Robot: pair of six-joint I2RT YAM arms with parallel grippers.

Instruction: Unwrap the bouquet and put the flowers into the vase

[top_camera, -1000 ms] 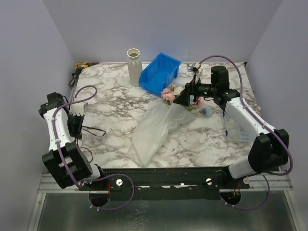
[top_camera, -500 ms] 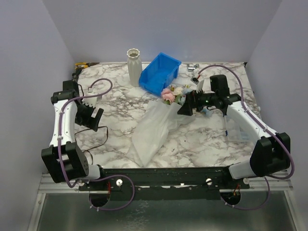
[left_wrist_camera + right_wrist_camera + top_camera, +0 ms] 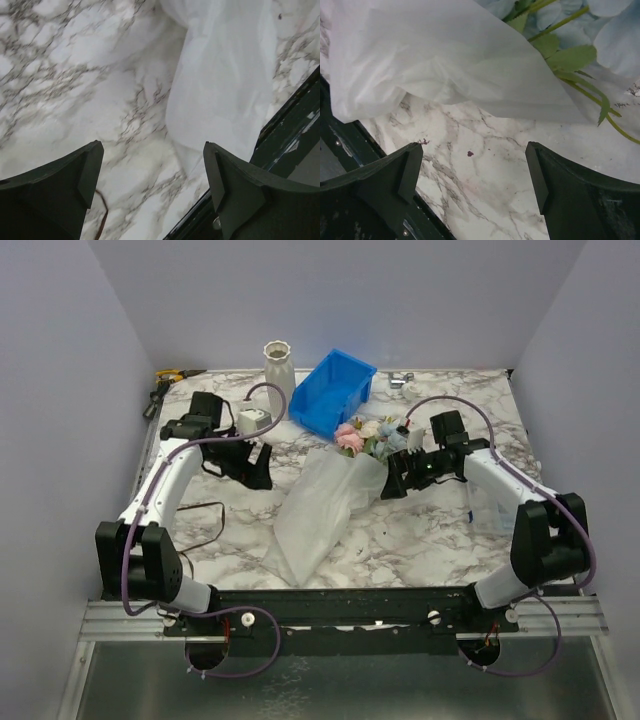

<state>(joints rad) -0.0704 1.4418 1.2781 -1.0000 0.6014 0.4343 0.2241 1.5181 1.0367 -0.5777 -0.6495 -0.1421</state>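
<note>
My left gripper [image 3: 261,476] and right gripper [image 3: 389,486] gape empty; white-paper-coned pink-cream bouquet [image 3: 320,502] lies between, blooms beside the right one.

We read no text, label, brand, number or sign in any of the 3 views: none on the vase [image 3: 279,375], the blue bin [image 3: 335,390], the bouquet [image 3: 320,505] or the marble surface [image 3: 430,530].
</note>
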